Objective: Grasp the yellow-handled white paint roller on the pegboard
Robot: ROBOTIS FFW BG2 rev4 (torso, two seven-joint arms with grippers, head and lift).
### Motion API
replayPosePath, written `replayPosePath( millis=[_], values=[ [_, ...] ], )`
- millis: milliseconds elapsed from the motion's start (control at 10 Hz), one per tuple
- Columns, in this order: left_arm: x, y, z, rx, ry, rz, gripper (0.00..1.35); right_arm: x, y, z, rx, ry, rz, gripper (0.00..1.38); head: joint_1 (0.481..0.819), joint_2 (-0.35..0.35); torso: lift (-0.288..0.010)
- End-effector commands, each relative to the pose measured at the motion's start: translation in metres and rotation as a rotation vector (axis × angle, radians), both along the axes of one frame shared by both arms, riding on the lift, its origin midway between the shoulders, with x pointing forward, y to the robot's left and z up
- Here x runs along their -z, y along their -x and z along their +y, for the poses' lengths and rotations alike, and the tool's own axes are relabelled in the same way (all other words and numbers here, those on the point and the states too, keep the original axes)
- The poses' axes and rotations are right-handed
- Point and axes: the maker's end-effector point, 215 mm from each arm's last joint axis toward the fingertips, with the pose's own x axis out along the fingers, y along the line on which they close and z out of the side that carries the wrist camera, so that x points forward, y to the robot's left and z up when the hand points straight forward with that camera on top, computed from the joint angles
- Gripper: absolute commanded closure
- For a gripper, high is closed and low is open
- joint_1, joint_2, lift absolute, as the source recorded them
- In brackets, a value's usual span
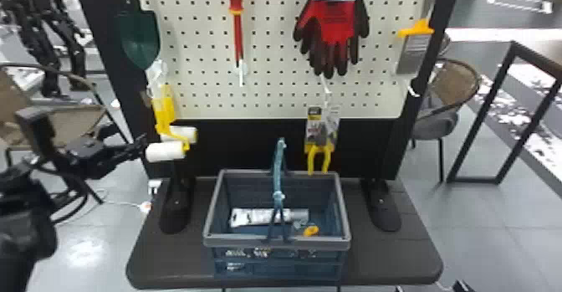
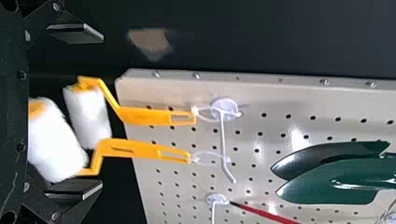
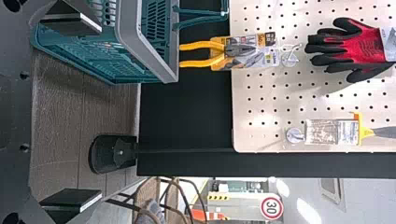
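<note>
Both flat fingers of the left pincer [image 2: 91,109] stand spread wide. In the left wrist view the white sleeve of the paint roller [image 1: 165,151] lies in the gap between them, though whether either finger touches it I cannot tell. In the head view the roller hangs at left of centre, off the lower left corner of the pegboard [image 1: 272,61]. Its yellow handle [image 2: 140,151] is strung from a white hook [image 2: 224,161], and a second roller [image 2: 88,116] hangs just beside it. I judge the roller very light. The fluffy sleeve will be soft and will give under pressure, and it is likely to spin on its axle. The thin plastic handle is stiffer but narrow and smooth, and the whole thing should swing freely on its hook when nudged. The best hold looks to be across the middle of the sleeve, squeezed firmly enough to bite through the nap, clear of the neighbouring roller. The handle would be a firmer hold but a harder one to catch. The right pincer [image 3: 98,112], also spread, hangs in front of the dark table [image 3: 60,116].
</note>
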Motion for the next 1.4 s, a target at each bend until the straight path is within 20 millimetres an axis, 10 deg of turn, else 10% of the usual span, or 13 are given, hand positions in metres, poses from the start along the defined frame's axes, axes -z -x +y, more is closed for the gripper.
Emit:
replayPosePath(
  millis=[0,400,700,900,1300],
  values=[
    [-0.007,-0.01,-0.021,0.074,0.0,0.025,0.19,-0.002,-0.005,0.002,-0.006,-0.002,-0.008,0.07,0.549,0.0,-0.1],
    [-0.018,-0.014,-0.08,0.248,0.078,0.048,0.18,0.003,-0.007,0.011,-0.014,-0.018,-0.001,0.07,0.549,0.0,-0.1],
    [-0.01,-0.017,-0.085,0.277,0.058,0.07,0.24,0.003,-0.01,0.012,-0.019,-0.021,-0.002,0.07,0.549,0.0,-0.1],
    [-0.019,-0.022,-0.081,0.237,0.049,0.018,1.24,0.003,-0.009,0.012,-0.018,-0.022,-0.002,0.07,0.549,0.0,-0.1],
    [-0.021,-0.021,-0.084,0.24,0.066,0.006,1.21,0.003,-0.008,0.012,-0.018,-0.022,-0.006,0.07,0.549,0.0,-0.1]
  ],
)
